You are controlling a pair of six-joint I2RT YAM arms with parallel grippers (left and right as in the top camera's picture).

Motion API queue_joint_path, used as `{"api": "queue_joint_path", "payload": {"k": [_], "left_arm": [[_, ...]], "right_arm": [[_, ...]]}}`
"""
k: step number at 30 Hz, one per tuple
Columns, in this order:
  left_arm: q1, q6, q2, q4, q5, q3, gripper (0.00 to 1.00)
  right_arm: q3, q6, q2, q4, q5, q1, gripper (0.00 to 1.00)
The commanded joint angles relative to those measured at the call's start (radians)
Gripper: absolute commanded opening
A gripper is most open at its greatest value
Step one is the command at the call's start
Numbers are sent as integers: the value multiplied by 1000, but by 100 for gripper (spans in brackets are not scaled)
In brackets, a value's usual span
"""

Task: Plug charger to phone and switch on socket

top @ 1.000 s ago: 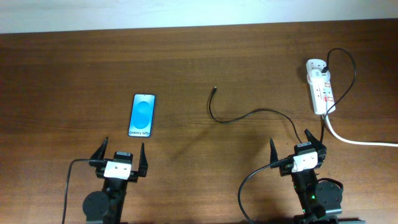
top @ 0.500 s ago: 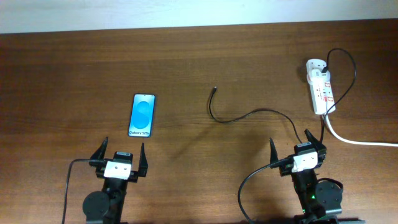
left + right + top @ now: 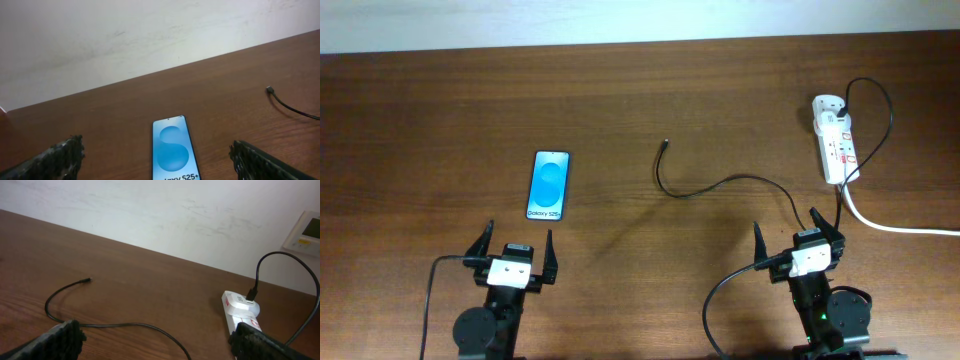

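Zero change from earlier frames: left gripper (image 3: 517, 247) and right gripper (image 3: 785, 231) stayed wide, empty, at bottom. Phone (image 3: 549, 185) left-center, charger (image 3: 720, 184) mid-frame, socket (image 3: 834, 138) upper right.

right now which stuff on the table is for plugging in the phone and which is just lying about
For the job:
- phone, screen up, in front of the left gripper
- charger, free plug tip lying mid-table, other end in the socket
- socket, far right, ahead of the right gripper

Just there:
- thick white cord feeding the socket
- wall panel, off the table
- nothing else loose
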Motion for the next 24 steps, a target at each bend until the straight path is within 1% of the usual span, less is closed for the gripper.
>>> {"api": "queue_joint_path", "payload": {"k": [1, 11, 12, 14, 15, 16, 17, 18, 19, 20, 22, 24], "left_arm": [[-4, 12, -7, -2, -11, -7, 99], [-4, 12, -7, 0, -11, -7, 99], [-4, 12, -8, 20, -10, -6, 99], [-3, 13, -7, -3, -14, -7, 99], [-4, 10, -8, 33, -4, -6, 99], [-4, -52, -8, 82, 125, -6, 99], [-4, -59, -8, 97, 139, -5, 99], [-3, -113, -6, 101, 137, 14, 99], [-4, -181, 14, 101, 138, 56, 99], [-4, -214, 64, 100, 161, 120, 99], [-4, -214, 161, 90, 190, 224, 99], [-4, -214, 384, 42, 261, 440, 99]], "right_arm": [[-5, 5, -7, -5, 5, -5, 98], [-5, 5, -6, -5, 5, -5, 98], [-5, 5, -6, -5, 5, -5, 98], [-5, 5, -6, -5, 5, -5, 98], [-5, 5, -6, -5, 5, -5, 98], [-5, 5, -6, -5, 5, -5, 98], [-5, 5, -6, -5, 5, -5, 98], [-5, 5, -6, -5, 5, -5, 98], [-5, 5, -6, -5, 5, -5, 98], [-5, 5, -6, -5, 5, -5, 98], [-5, 5, -6, -5, 5, -5, 98], [-5, 5, -6, -5, 5, -5, 98]]}}
